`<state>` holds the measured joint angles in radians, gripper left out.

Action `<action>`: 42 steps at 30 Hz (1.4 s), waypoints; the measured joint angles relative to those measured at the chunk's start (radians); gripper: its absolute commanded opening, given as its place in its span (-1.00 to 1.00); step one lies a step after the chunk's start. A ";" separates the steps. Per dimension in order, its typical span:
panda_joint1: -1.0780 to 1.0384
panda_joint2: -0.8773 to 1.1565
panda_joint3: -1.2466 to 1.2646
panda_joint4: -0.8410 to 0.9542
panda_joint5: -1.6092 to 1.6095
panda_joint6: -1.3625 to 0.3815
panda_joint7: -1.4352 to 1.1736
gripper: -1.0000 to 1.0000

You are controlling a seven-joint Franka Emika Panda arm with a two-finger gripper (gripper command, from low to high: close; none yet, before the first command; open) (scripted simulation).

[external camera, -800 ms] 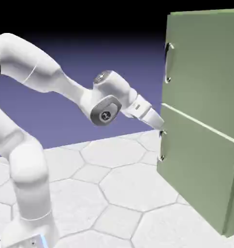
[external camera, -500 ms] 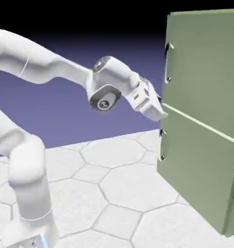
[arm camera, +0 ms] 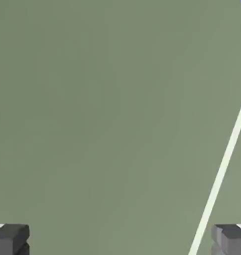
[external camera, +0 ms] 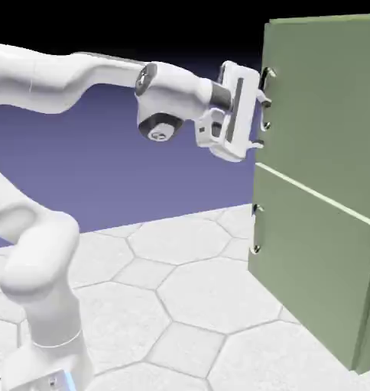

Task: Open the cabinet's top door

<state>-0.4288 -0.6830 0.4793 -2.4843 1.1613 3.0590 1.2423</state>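
The sage-green cabinet stands at the exterior view's right. Its top door looks shut, with a curved silver handle at its left edge. My gripper faces that edge at handle height, fingers open one above the other and close to the handle's lower part. I cannot tell whether they touch it. In the hand view the gripper is open with nothing between its fingertips. Green panel fills that view and the handle does not show.
The lower door with its own small handle sits under the top door. A pale seam crosses the hand view's right side. The white hexagon-patterned floor runs up to the cabinet's foot.
My hand has risen from the seam between the doors to the top door's handle height. It has turned to face the door squarely.
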 measured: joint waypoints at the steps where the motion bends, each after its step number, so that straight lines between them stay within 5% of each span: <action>1: -0.017 -0.004 0.018 0.012 0.043 0.001 0.019 0.00; 36: -0.594 -0.152 0.646 0.439 1.566 0.030 0.676 0.00; 42: -0.744 -0.119 0.750 0.545 1.582 0.020 0.683 0.00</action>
<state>-1.1732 -0.8023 1.2294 -1.9396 2.7428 3.0795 1.9258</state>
